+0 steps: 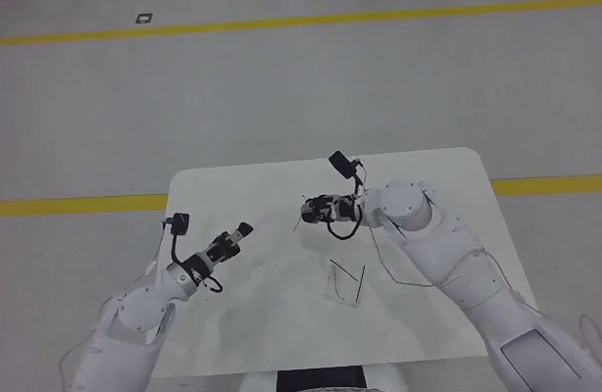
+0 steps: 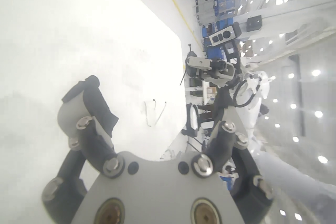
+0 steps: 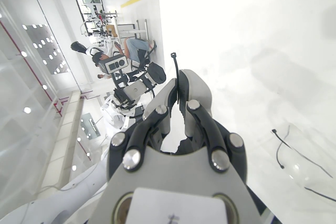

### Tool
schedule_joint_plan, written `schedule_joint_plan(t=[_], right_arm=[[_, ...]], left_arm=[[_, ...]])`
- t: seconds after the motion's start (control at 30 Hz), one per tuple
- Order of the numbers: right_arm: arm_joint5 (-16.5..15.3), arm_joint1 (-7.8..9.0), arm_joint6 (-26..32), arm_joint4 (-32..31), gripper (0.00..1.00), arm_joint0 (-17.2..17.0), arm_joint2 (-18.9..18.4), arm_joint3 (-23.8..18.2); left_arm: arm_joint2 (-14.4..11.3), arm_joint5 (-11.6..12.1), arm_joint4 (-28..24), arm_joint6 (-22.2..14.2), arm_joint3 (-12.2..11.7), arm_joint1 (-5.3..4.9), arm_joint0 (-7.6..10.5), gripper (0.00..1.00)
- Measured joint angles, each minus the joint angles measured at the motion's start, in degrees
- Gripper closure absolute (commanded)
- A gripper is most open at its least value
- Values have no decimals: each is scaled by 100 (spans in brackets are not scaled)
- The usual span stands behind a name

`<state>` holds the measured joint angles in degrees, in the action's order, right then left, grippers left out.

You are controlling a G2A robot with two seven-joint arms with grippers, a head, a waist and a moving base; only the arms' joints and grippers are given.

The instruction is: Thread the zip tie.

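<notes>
the right gripper pinches the zip tie, head poking past its jaws. the left gripper is spread wide, empty. it should grab the tail slowly.

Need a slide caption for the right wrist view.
Right pincer shut on a thin black plastic zip tie over the white table.

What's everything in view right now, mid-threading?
Table: one, white, under both arms.
Zip tie: one, black, pinched in the right gripper, head end sticking out.
Clear tray: one, see-through, on the table near the right arm.
Spare zip ties: a few, black, on the clear tray.
Floor lines: two, yellow, around the table.
Left gripper: fingers open, empty, over the table's left side.
Right gripper: fingers shut on the zip tie, over the table's middle.
</notes>
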<state>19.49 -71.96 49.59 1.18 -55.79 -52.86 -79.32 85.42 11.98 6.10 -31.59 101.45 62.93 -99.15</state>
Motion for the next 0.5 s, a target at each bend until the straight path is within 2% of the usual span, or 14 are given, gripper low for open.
schedule_joint_plan(t=[0.1,0.17,0.23,0.5], right_arm=[[0,-56,-27,407,100,92,21,332],[-1,-92,-52,652,100,182,65,516],[-1,-108,-101,750,100,233,86,559],[-12,-108,-126,752,100,215,88,547]], left_arm=[[-82,568,654,152,-9,-23,21,0],[-204,867,1205,254,139,-46,34,0],[-252,806,1545,296,201,-58,28,0],[-281,750,1495,322,188,-56,54,0]])
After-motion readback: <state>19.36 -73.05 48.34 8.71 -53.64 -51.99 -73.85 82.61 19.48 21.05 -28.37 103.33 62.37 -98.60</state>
